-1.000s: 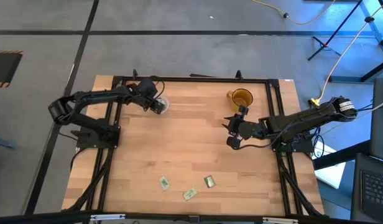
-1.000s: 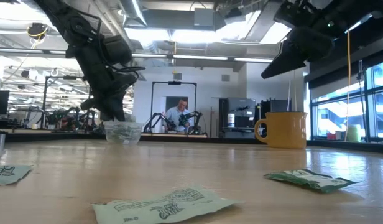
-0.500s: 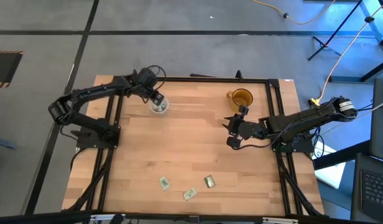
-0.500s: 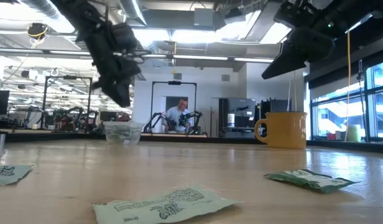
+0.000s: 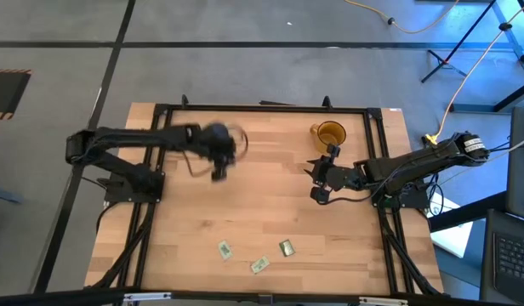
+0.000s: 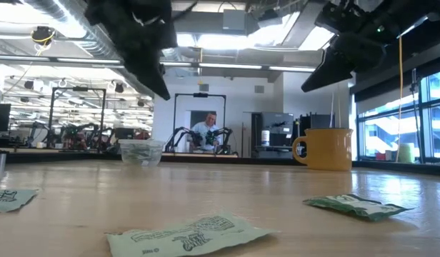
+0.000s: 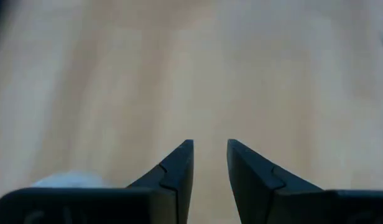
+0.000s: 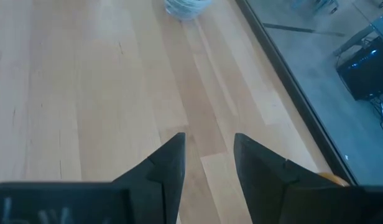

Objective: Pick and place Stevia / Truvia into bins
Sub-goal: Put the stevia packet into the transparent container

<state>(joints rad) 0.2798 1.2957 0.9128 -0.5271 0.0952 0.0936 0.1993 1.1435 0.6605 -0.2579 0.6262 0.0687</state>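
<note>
Table [image 5: 270, 212] status, as I read it: task partly done. Left gripper [image 5: 218, 161] sits mid-table near the clear cup [image 6: 141, 152], jaws slightly spread, nothing between them. Right gripper [image 5: 317, 180] waits beside the amber mug [image 5: 330, 134], jaws apart and empty too. Clear cup holds some sachets. I count three Stevia sachets [image 5: 224, 250] left at the near edge, well apart from both cups.
</note>
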